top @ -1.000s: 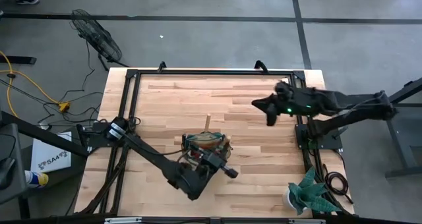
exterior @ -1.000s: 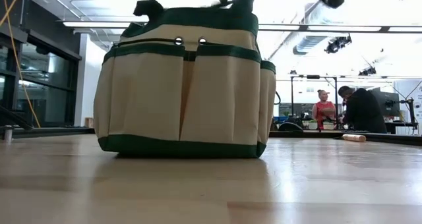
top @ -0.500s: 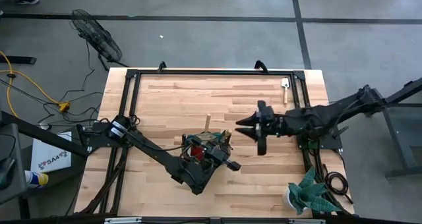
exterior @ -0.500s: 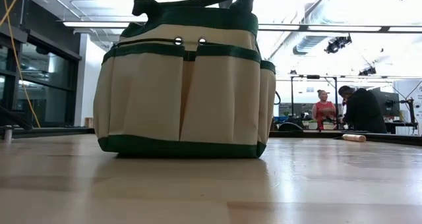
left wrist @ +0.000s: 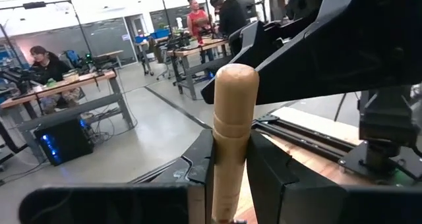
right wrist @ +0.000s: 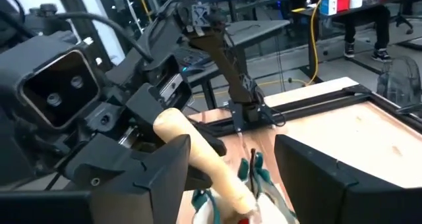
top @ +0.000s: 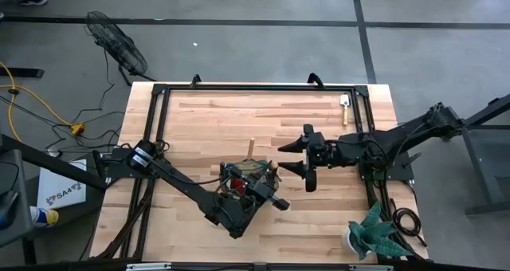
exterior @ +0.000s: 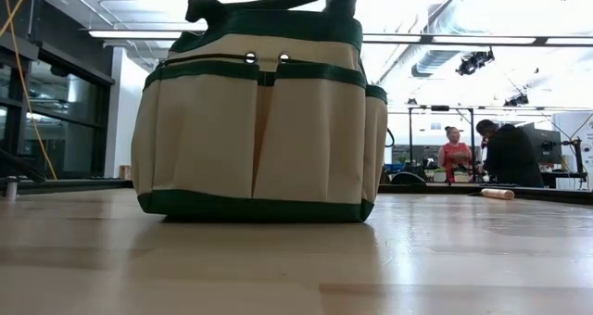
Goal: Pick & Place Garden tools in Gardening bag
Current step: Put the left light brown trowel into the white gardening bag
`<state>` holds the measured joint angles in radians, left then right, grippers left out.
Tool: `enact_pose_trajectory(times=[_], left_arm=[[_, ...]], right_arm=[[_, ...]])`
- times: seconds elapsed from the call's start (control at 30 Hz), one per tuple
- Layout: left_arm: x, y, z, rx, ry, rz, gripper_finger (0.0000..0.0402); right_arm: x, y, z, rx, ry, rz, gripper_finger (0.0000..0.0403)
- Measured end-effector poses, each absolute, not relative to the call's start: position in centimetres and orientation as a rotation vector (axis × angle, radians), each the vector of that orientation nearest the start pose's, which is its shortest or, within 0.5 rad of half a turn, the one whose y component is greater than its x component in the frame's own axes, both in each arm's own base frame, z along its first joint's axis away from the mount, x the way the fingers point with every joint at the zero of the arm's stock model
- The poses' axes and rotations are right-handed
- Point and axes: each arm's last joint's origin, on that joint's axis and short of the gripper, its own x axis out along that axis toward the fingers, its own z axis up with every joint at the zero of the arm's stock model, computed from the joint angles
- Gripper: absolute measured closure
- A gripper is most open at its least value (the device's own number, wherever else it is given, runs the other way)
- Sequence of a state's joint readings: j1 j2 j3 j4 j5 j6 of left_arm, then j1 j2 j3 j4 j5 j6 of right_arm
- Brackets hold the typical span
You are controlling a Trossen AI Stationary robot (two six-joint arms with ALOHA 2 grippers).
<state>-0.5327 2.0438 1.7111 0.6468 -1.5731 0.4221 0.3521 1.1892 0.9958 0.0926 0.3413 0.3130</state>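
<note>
Bag sits near the middle of the table, upright, beige with green trim. Used here as the landmark.

Left gripper is right over the bag's far side. Its fingers are closed on a wooden tool handle, which stands up between them; the head of the tool is out of sight, presumably down in the bag or one of its pockets.

Right gripper hovers just beside the bag on its right side, jaws spread wide and holding nothing. Its wrist view looks past the open fingers onto the same pale handle and a bit of green and red stuff in the bag below.

Progress, as a judgement: well along. Looking down, the bag mouth is crowded with red and dark items, so several tools seem to be inside already; exact count cannot be told. One small trowel lies loose well away from the bag, near the far right corner of the table. A thin pale stick-like thing lies just behind the bag; unclear what it is.

Left to do: settle the held tool into the bag and release it, then fetch the stray trowel.

Potted plant stands at the near right corner, not part of the job.
</note>
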Motion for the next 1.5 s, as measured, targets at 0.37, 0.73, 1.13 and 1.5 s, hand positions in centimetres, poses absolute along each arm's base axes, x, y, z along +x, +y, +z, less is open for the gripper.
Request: enact_pose_trajectory(times=[0.37, 0.73, 1.13, 1.5], left_arm=[[40.9, -20.6, 33.4, 0.116, 0.065, 1.035, 0.0347], [40.9, -20.6, 33.4, 0.118, 0.067, 1.039, 0.0347], [40.9, -20.6, 33.3, 0.134, 0.077, 1.040, 0.0347], [40.9, -20.6, 33.3, 0.133, 0.077, 1.040, 0.0347]], right_arm=[[24.8, 10.0, 35.1, 0.243, 0.109, 0.068, 0.0186], [24.9, 9.7, 35.2, 0.193, 0.081, -0.040, 0.0186], [26.9, 10.1, 34.3, 0.157, 0.038, -0.061, 0.0186], [27.0, 9.9, 34.1, 0.130, 0.055, -0.097, 0.0223]])
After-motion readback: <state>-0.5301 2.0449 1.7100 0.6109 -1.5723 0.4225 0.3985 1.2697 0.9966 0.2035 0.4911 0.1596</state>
